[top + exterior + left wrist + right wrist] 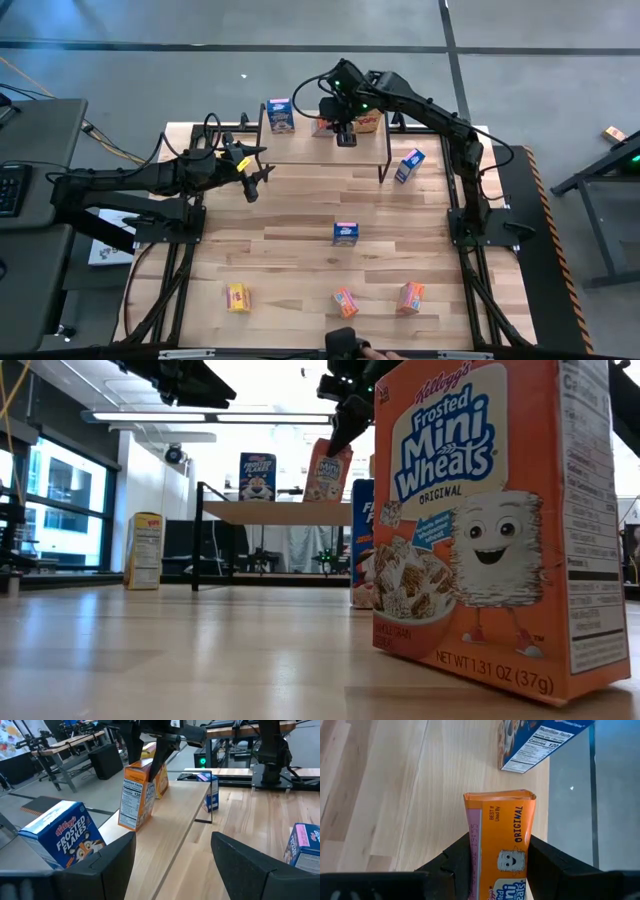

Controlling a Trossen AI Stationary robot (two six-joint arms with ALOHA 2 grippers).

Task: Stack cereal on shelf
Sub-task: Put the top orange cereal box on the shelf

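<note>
On low light-wood plank shelf (310, 150), R gripper (343, 128) jaws clamp small orange cardboard Mini-Wheats box (501, 840); L gripper (262, 168) part open near shelf's left end.

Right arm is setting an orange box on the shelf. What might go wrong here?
1. The orange Mini-Wheats box leans in the right end effector; if released like this it may topple.
2. It sits between the Frosted Flakes box and a yellow box, which it could bump.
3. The left end effector, open, waits beside the shelf.
</note>
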